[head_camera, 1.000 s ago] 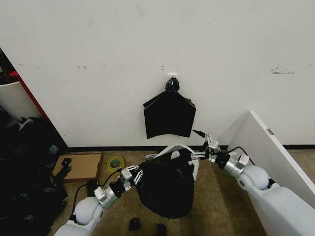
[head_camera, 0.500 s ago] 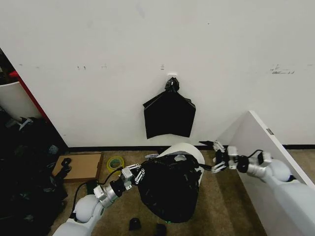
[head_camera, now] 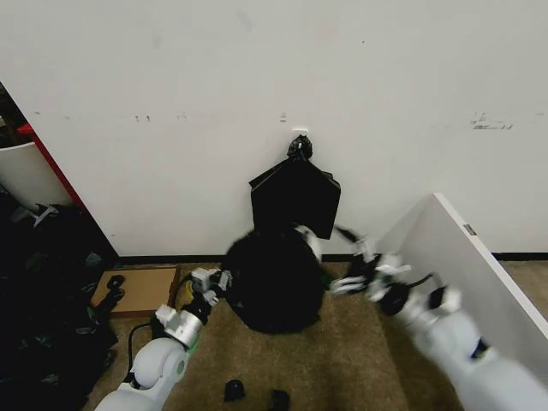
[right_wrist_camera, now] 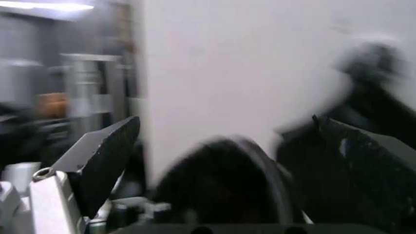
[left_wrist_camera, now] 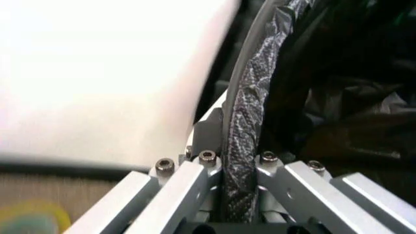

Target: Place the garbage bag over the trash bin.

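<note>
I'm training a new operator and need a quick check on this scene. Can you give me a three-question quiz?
1. True or false: the left claw is shut on the bag edge.
2. What hangs on the wall above the bin? A) flat black bag B) towel C) broom
3. Fill in: the right claw is ___.

Key: 1 true; 2 A; 3 open.

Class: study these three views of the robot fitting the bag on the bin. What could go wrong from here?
1. The left end effector clamps the thin, wrinkled glossy black plastic garbage bag against the round white plastic trash bin's rim; pulling could tear the film.
2. The bin looks tipped toward the robot, so it might topple.
3. The open right end effector holds nothing, so that side may slip off.
</note>
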Available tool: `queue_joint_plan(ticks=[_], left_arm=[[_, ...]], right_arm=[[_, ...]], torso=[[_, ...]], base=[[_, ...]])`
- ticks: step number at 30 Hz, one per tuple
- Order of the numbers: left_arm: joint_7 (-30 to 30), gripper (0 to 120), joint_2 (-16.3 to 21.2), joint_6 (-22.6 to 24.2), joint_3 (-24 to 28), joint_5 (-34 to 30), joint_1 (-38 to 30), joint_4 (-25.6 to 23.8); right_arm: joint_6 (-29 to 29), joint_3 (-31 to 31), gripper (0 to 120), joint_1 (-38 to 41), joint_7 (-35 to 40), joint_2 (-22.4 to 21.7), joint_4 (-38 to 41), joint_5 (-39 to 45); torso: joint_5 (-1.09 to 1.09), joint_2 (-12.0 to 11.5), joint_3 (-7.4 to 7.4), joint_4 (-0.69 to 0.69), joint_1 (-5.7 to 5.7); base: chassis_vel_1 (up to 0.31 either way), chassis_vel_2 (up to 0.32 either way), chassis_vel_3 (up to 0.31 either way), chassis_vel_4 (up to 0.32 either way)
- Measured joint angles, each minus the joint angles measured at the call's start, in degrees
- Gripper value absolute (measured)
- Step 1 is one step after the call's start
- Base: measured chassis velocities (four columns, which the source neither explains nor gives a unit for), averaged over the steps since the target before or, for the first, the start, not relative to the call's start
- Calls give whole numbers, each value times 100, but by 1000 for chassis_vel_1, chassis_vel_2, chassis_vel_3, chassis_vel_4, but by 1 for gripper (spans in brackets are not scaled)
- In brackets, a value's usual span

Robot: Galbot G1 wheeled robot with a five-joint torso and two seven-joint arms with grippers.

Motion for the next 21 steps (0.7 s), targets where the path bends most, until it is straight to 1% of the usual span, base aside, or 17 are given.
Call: queue_joint_plan(ticks=[2, 3, 4, 5, 6, 8, 9, 11, 12, 13, 14, 16, 18, 21], left_arm=[[-413, 0, -53, 482, -38, -555, 0, -245], [-611, 0, -83, 774, -75, -844, 0, -360], [-765, 0, -110, 1025, -108, -1072, 0, -434], [-765, 0, -110, 1025, -108, -1072, 0, -434], [-978, 0, -146, 1337, -145, -1364, -8, -507], [-1686, 0, -284, 2238, -307, -2323, -88, -594], [-2026, 0, -378, 2657, -445, -2830, -151, -594], [-2487, 0, -554, 3252, -757, -3610, -277, -562], [-2628, 0, -615, 3434, -882, -3859, -319, -541], [-2628, 0, -615, 3434, -882, -3859, -319, -541], [-2795, 0, -683, 3648, -1039, -4143, -358, -517], [-2973, 0, -761, 3879, -1224, -4462, -406, -466], [-3027, 0, -776, 3929, -1281, -4541, -423, -413], [-3024, 0, -761, 3942, -1286, -4541, -423, -382]], right_arm=[[-127, -165, 100, -350, 957, 176, 156, -573], [-129, -211, 100, -488, 1242, 242, 150, -881], [-92, -233, 100, -575, 1392, 292, 110, -1119], [-92, -233, 100, -575, 1392, 292, 110, -1119], [-28, -249, 100, -650, 1495, 337, 52, -1322], [182, -259, 100, -771, 1714, 475, -100, -1813], [270, -259, 100, -801, 1798, 544, -151, -1985], [382, -246, 100, -839, 1931, 651, -210, -2221], [415, -241, 100, -850, 1976, 684, -240, -2305], [415, -241, 100, -850, 1976, 684, -240, -2305], [458, -236, 100, -858, 2014, 722, -289, -2396], [568, -226, 100, -861, 2085, 777, -402, -2556], [607, -226, 100, -873, 2172, 816, -495, -2633], [516, -232, 100, -884, 2342, 840, -557, -2697]], torso=[[0, 0, 0, -2, 0], [1, 0, 0, -2, 0], [0, 0, 0, -2, 0], [0, 0, 0, -2, 0], [1, 0, 0, -1, 0], [1, 0, 0, 2, 0], [1, 0, 1, 1, 0], [1, 0, 0, 0, 0], [1, 0, 1, 0, 0], [1, 0, 1, 0, 0], [1, 0, 1, 0, 0], [2, 0, 1, 4, 0], [1, 0, 1, 2, 1], [1, 0, 1, 1, 1]], base=[[0, 0, 0, 0], [0, 0, 0, 0], [0, 0, 0, 0], [0, 0, 0, 0], [0, 0, 0, 0], [0, 0, 0, 0], [0, 0, 0, 0], [0, 0, 0, 0], [0, 0, 0, 0], [0, 0, 0, 0], [0, 0, 0, 0], [0, 0, 0, 0], [0, 0, 0, 0], [0, 0, 0, 0]])
